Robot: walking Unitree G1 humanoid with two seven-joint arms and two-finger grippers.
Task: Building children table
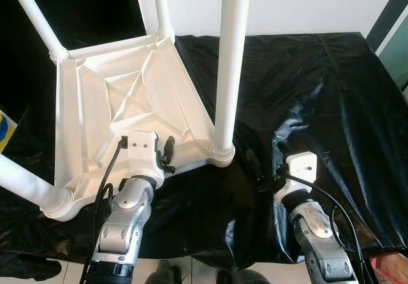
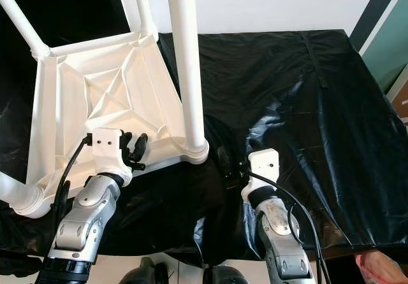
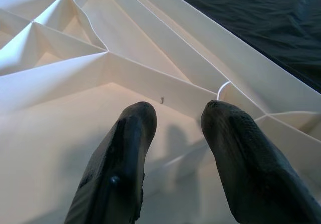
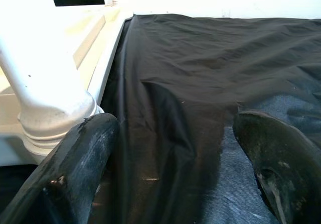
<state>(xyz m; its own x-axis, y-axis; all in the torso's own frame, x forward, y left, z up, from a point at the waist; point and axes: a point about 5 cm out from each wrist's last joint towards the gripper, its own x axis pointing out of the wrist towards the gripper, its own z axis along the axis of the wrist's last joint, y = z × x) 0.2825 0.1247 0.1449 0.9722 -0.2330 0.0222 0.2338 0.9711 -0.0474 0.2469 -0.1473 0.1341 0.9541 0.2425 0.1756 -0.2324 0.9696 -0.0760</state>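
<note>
Children table [image 1: 121, 99]: white plastic, upside down on the black sheet [image 1: 319, 93], occupying its left part, legs pointing up.
Near leg [image 1: 231, 61]: upright, seated in the corner socket closest to the sheet's middle.
Left gripper [image 3: 175, 148]: over the ribbed underside at the near edge, fingers [image 3: 125, 153] narrowly parted, holding nothing.
Right gripper [image 4: 175, 169]: low over the sheet beside that corner socket, fingers spread wide, empty.

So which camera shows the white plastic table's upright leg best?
The left eye view: the white plastic table's upright leg rises from its corner socket. The right eye view matches it; the right wrist view catches its base; the left wrist view shows ribbed underside.
</note>
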